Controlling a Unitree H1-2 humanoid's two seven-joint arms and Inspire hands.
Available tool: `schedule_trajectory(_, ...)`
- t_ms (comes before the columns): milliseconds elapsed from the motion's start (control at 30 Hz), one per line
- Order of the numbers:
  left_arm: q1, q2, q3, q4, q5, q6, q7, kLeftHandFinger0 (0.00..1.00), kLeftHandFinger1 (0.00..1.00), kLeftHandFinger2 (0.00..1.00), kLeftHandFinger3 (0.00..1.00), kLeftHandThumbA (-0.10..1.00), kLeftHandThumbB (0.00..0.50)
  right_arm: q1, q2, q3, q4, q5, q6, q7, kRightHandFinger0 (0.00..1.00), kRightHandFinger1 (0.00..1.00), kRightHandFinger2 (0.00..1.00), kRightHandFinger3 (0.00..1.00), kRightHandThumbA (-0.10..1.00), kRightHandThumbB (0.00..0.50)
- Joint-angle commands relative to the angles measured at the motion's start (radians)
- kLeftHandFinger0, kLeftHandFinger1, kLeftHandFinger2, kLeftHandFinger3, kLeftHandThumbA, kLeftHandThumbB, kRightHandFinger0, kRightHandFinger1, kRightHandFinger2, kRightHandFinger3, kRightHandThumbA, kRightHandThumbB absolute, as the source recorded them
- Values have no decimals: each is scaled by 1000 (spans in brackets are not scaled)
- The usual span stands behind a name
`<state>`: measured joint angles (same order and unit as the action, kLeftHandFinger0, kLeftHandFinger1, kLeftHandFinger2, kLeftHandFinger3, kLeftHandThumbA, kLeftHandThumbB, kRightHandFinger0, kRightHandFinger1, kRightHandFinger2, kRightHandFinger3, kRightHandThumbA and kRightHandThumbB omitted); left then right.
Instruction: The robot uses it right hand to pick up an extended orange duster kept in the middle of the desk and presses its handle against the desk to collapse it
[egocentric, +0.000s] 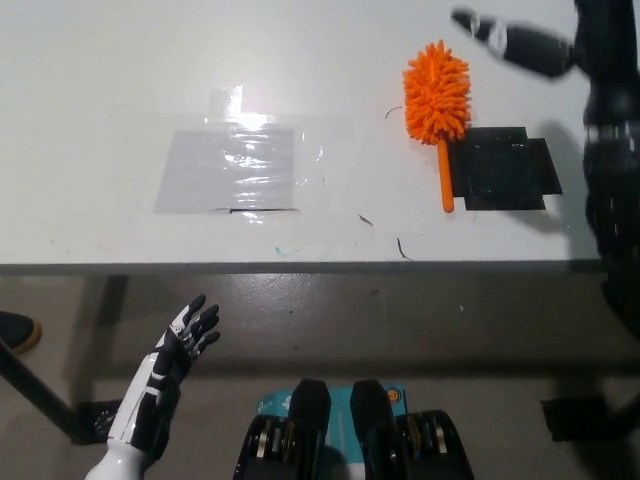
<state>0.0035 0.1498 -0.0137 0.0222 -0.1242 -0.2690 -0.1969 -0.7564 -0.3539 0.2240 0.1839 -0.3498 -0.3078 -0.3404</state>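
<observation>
The orange duster (437, 92) lies on the white desk (100, 80) at the right, fluffy head pointing away and its thin orange handle (445, 178) pointing toward the front edge. The handle runs along the left side of a black patch (505, 170). My black right hand (515, 42) hovers blurred above the desk, up and to the right of the duster head, open and holding nothing; its arm (610, 150) comes down the right edge. My white left hand (185, 338) rests open below the desk's front edge at the lower left.
A clear plastic sheet (230, 165) is taped flat on the desk's middle left. The desk's front edge (300, 266) crosses the picture, with floor below it. A dark shoe (15, 330) shows at the far left.
</observation>
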Motion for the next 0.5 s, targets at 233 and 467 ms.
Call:
schedule_trajectory(233,-95,19,18,-15,-43,-9,-16,1000,1000,1000,1000,1000,203,361,-80,-36,-1020,135,-3,137,1000,1000,1000,1000,903,420)
schedule_trajectory(467,-132,12,10,4,-43,-11,-23,1000,1000,1000,1000,1000,207,558,39,58,-777,-30,-97,119,1000,1000,1000,1000,1000,356)
